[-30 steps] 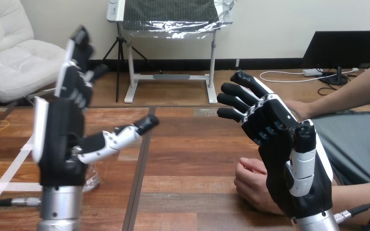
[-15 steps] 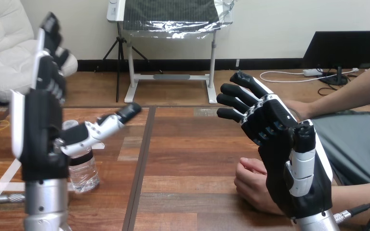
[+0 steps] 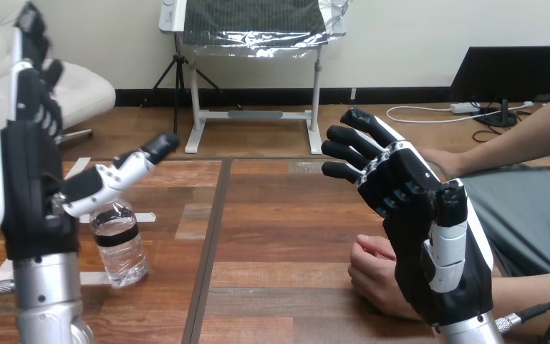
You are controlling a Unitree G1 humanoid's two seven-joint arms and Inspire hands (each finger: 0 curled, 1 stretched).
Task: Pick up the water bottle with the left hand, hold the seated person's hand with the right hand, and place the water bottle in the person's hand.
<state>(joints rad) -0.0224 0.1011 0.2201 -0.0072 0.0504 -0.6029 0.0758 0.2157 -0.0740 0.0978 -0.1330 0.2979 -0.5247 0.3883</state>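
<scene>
**Two robot hands raised, one water bottle standing free**

Nearest the camera, two silver forearms are rising from the bottom edge, one on each side. The right hand (image 3: 433, 251) is standing upright over the wooden table (image 3: 279, 236), its fingers spread and only loosely bent, pointing up and to the left; it is grasping nothing. Just behind its palm, one person's hand (image 3: 374, 276) is resting on the table, loosely curled. The robot's fingers are not wrapping round it, and the view is not showing whether the two are touching.

At the left, the left hand (image 3: 29, 186) is reaching upward with its fingers straight and its thumb sticking out to the right; it too is holding nothing. One clear water bottle (image 3: 119, 242) is standing upright on the table just beside this hand, under the extended thumb, and neither robot hand is gripping it.

Farther back at the right, one forearm of the person (image 3: 523, 132) is stretching in from the edge.
</scene>
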